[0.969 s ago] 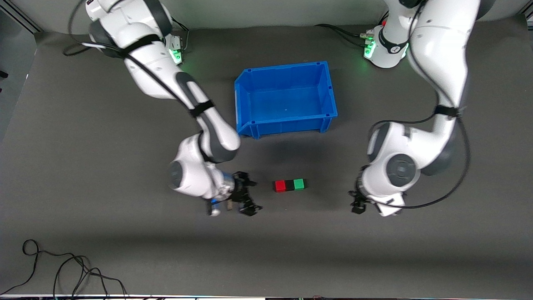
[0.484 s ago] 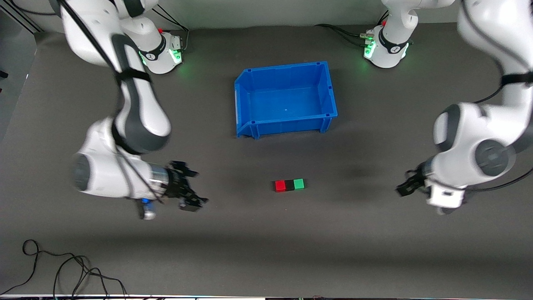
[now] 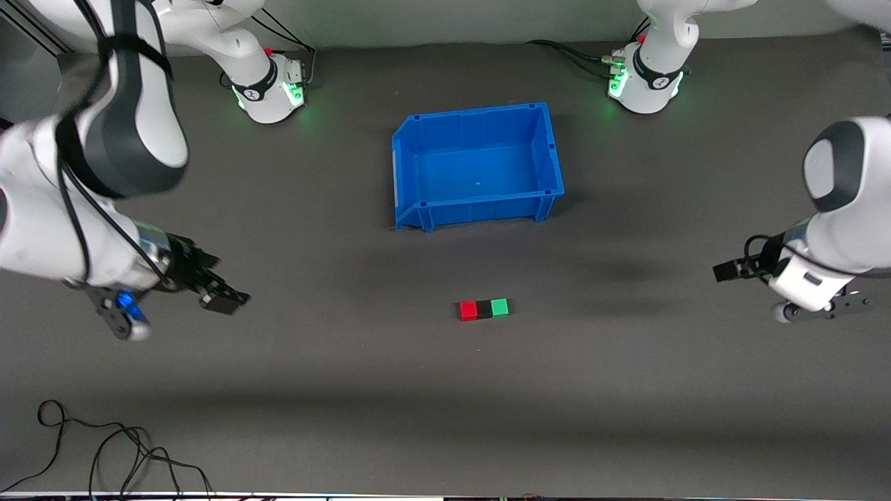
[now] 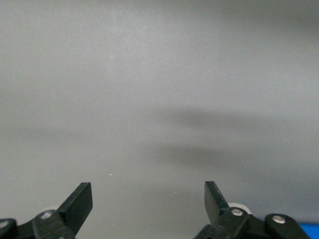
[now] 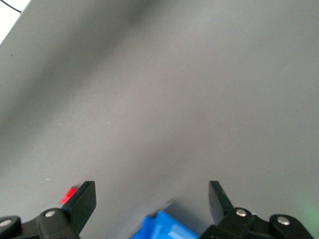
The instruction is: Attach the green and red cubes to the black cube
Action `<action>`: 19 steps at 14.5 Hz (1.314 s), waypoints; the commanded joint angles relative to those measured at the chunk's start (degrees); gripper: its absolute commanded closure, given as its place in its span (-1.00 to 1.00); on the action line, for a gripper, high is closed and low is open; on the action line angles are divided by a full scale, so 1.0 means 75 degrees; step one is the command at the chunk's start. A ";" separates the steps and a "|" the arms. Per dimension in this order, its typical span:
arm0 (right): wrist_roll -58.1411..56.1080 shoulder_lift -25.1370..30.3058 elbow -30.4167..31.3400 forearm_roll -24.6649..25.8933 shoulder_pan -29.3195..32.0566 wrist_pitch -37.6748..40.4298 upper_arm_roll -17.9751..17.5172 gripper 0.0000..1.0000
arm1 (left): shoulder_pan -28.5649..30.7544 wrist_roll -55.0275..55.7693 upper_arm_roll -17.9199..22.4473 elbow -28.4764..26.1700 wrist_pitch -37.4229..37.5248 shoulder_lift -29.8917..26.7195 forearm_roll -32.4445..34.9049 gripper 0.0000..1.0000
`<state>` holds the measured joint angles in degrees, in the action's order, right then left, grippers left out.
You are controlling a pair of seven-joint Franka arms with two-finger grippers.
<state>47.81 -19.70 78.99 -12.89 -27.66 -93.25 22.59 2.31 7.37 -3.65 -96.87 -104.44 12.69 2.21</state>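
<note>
Both sets of jaws are spread wide and hold nothing. The table (image 3: 445, 417) is dark grey. The blue bin (image 3: 477, 205) sits on it, between the two arm bases, and is the biggest thing there. The left gripper (image 3: 727, 270) hangs over the table toward the left arm's end, well apart from the bin. The right gripper (image 3: 221, 298) hangs over the table toward the right arm's end, also well apart from the bin. The three tiny cubes lie in a row, nearer to the front camera than the bin. The black cube (image 3: 484, 309) is in the middle. The red cube (image 3: 468, 310) touches it on the right arm's side. The green cube (image 3: 500, 307) touches it on the left arm's side. The row lies between the two grippers, far from both.
</note>
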 commanded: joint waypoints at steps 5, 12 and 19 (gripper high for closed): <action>-0.2796 0.1969 0.1514 0.2162 0.2348 -0.0152 -0.2258 -1.00 | 0.0580 -0.1169 -0.0053 -0.0010 0.0927 -0.1384 -0.0153 -0.99; -0.6113 0.2276 0.1433 0.2152 0.3630 -0.0270 -0.2884 -1.00 | 0.0805 -0.1228 0.0053 0.0247 0.0917 -0.1423 -0.0330 -1.00; -0.6503 0.2392 0.1456 0.2023 0.3606 -0.0176 -0.2754 -1.00 | 0.0653 -0.1239 0.0076 0.0963 0.1245 -0.0895 -0.0201 -0.99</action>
<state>0.67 -3.83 87.99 2.15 -0.75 -94.32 1.82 7.88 -0.78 -3.36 -91.69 -97.03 5.30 0.38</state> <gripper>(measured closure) 0.000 0.000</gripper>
